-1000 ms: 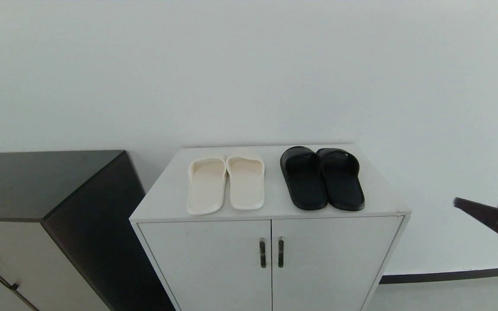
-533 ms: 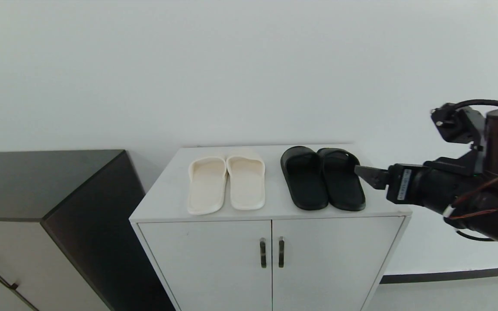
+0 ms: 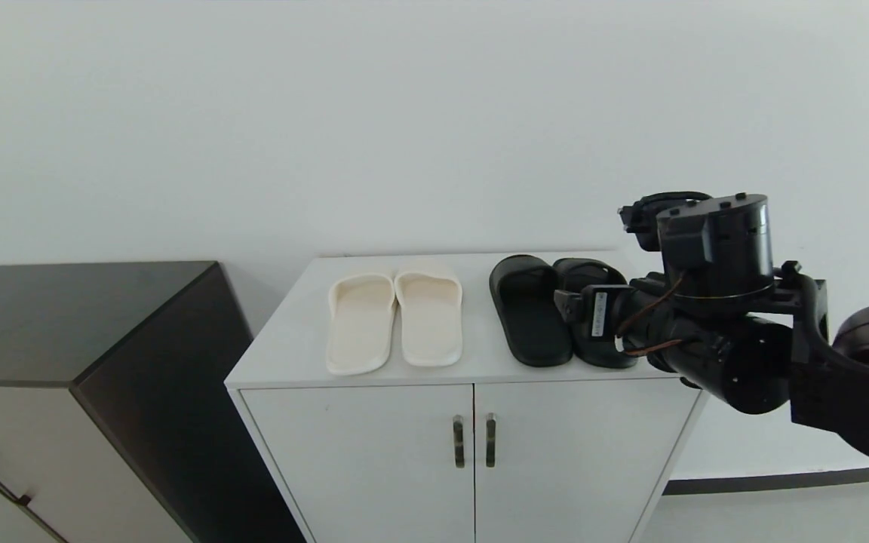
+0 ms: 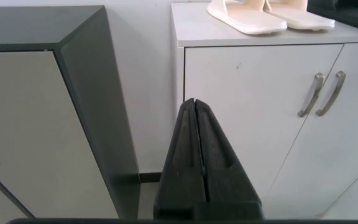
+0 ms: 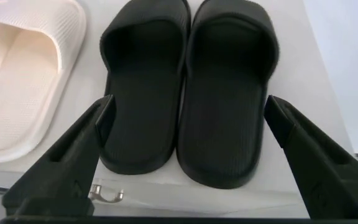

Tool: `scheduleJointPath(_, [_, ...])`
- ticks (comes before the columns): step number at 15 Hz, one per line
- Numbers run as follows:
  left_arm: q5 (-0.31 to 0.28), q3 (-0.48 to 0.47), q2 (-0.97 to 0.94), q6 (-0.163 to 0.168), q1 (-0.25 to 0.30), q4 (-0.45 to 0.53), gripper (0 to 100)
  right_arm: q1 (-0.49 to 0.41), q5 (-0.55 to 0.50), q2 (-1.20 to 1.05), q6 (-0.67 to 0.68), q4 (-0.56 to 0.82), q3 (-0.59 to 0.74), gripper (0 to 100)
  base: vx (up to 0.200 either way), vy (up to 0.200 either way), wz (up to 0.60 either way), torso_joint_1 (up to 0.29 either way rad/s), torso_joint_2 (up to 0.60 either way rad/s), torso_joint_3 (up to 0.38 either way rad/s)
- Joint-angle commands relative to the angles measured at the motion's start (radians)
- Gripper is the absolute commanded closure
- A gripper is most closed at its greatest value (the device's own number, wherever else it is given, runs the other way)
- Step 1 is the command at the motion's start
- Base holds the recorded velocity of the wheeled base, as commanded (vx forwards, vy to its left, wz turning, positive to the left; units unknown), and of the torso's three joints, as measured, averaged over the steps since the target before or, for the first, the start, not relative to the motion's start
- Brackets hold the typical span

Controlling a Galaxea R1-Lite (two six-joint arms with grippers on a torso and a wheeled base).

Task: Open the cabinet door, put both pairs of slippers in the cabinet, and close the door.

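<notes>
Right claw (image 5: 188,107) has advanced, spread wide, over black slippers (image 5: 227,93).

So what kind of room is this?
Likely a home entryway, or a mock-up of one: a white cabinet with cream slippers and black slippers on top, and a dark cabinet beside it.

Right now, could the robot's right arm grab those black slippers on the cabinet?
Probably yes. The right gripper is open wide and hangs close by the black slippers, pointed at them. Nothing stands between, and the pair lies side by side in the open on the cabinet top.
</notes>
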Motion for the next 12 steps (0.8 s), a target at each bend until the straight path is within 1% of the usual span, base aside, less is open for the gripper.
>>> scheduleJointPath(1, [0.000, 0.000, 0.001, 0.000, 0.000, 0.000, 100, 0.001, -0.004, 0.063, 0.000, 0.000, -0.041, 0, 0.000, 0.000, 0.00, 0.000, 0.00, 0.000])
scheduleJointPath(7, [0.000, 0.000, 0.001, -0.002, 0.000, 0.000, 100, -0.010, 0.004, 0.220, -0.002, 0.001, -0.179, 0, 0.000, 0.000, 0.00, 0.000, 0.00, 0.000])
scheduleJointPath(12, [0.000, 0.000, 0.001, -0.005, 0.000, 0.000, 100, -0.062, 0.009, 0.318, -0.011, 0.001, -0.279, 0, 0.000, 0.000, 0.00, 0.000, 0.00, 0.000])
